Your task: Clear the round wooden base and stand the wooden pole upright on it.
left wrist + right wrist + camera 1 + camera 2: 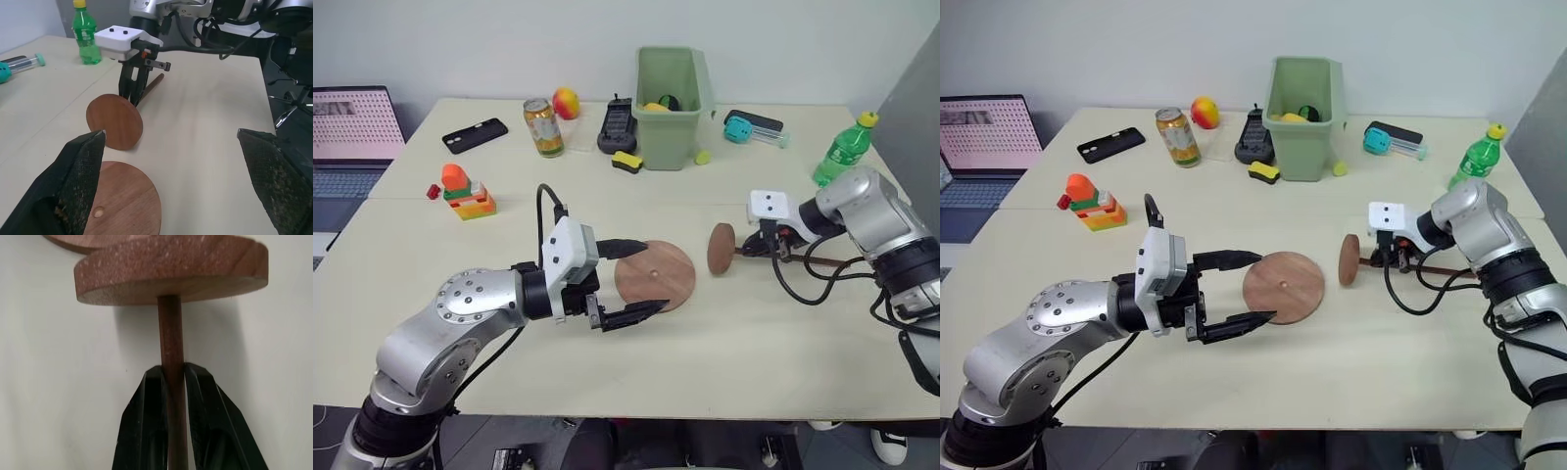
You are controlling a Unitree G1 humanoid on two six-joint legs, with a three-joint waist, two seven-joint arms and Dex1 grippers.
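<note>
Now, head views: round wooden base bare, mid-table toward front edge; left gripper agape around its near rim.
Left wrist view: wooden pole held beside base.
Right wrist view: right gripper clamps pole. Next, likely: lift, upend, seat on base.

Even, bright overhead light falls on the pale counter; shadows are soft and short. The head views are slightly soft, while the left wrist view shows the near jaws clearly.
</note>
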